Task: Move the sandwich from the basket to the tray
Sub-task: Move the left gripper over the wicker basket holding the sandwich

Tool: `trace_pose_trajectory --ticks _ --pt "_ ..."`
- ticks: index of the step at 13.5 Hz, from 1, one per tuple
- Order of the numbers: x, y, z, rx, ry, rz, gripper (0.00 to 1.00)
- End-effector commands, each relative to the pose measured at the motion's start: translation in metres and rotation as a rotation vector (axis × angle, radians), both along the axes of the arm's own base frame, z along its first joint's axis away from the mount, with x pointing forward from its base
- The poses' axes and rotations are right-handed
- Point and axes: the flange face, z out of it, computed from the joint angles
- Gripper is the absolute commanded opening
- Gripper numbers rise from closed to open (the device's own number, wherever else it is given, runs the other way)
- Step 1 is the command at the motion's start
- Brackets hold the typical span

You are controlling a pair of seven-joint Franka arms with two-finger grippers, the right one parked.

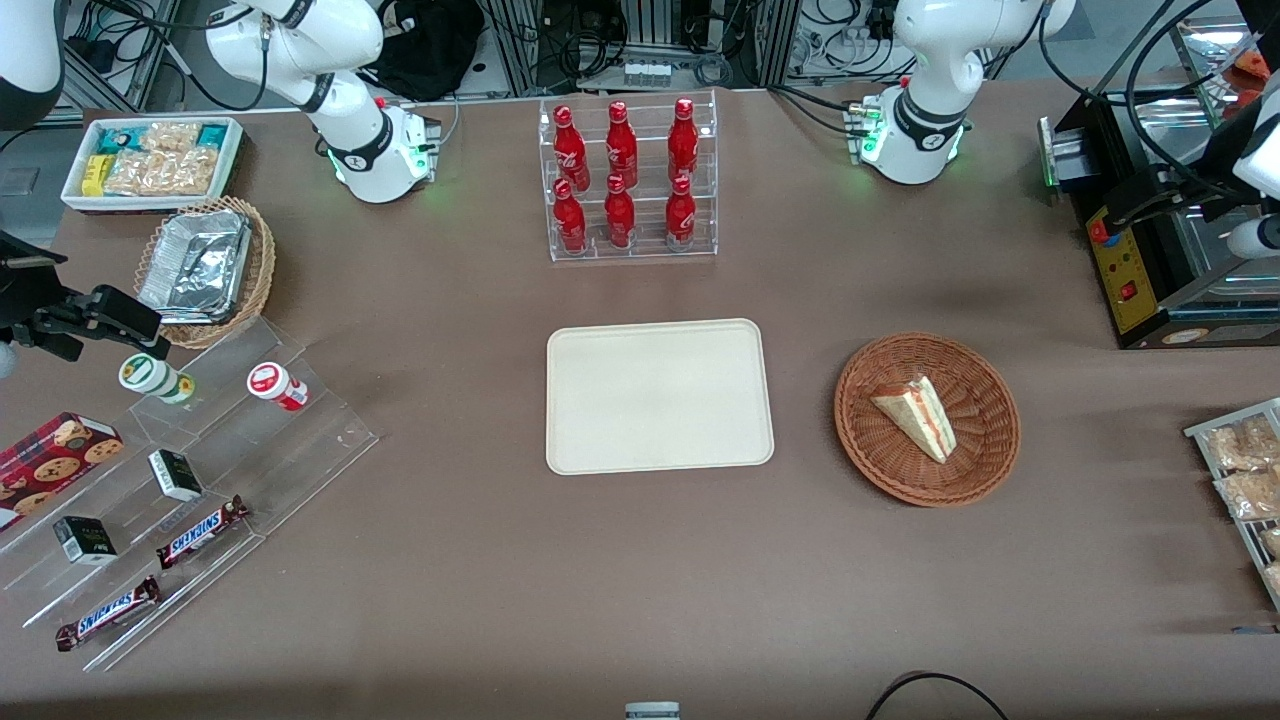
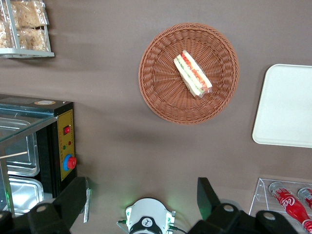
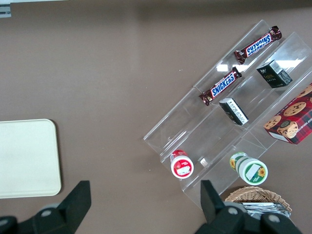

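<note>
Lying in the basket (image 1: 927, 419) at the front view's right, the sandwich (image 1: 918, 414) is untouched; the tray (image 1: 659, 396) sits centre. The gripper (image 2: 141, 204) is held wide, high above the table.

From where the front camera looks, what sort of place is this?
Probably a robotics lab staged as a snack counter: red soda bottles in a clear rack, a triangular white-bread sandwich in a round reddish-brown wicker basket, and cabling. The left arm's gripper, jaws open, hangs high above the table.
</note>
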Motion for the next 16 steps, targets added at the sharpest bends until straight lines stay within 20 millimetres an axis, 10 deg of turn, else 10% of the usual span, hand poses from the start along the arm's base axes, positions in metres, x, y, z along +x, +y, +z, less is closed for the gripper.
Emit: trace_pose_trajectory --ticks 1,5,16 --pt "0.004 -0.002 0.004 -0.001 -0.031 -0.009 1.00" --pt "0.021 0.001 -0.029 -0.002 0.009 -0.005 1.00" --pt "0.013 -0.067 -0.264 0.002 -0.225 0.464 1.00"
